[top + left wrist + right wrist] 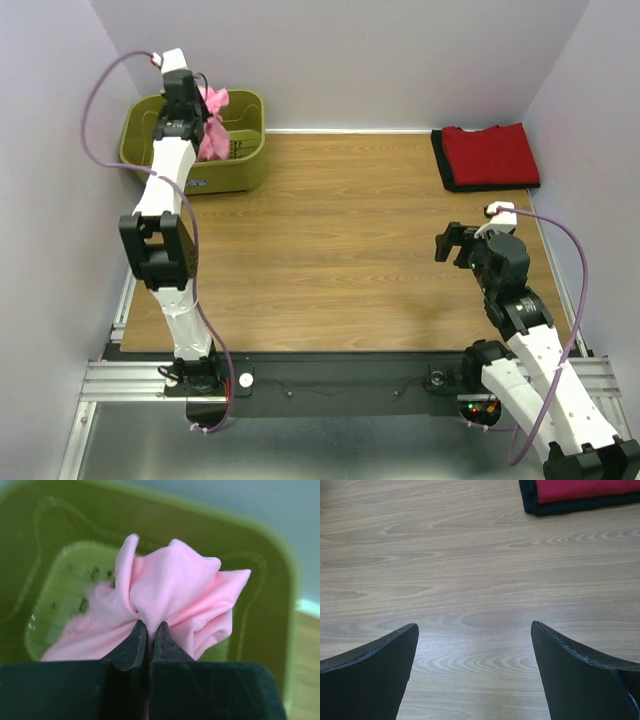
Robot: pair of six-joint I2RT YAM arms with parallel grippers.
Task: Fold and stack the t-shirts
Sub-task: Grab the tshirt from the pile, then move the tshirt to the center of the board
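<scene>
Up at 10 o'clock on the table (pixel 330 230), one green basket (pixel 240 165) sits by the back wall. It has a small sticker (pixel 200 186) on its front, too small to read. The left end effector (pixel 148 626) is over the basket, its two fingers pressed together on a bunch of the pink t-shirt (pixel 175 590). The pink cloth hangs from the pinch and reaches down into the basket. At 2 o'clock the red t-shirt (pixel 490 152) lies folded flat on top of the black t-shirt (pixel 570 507), which shows only as a thin edge. That makes three t-shirts, one of each colour. At 4 o'clock the right end effector (pixel 475 625) is over bare wood, its fingers spread wide and holding nothing.
</scene>
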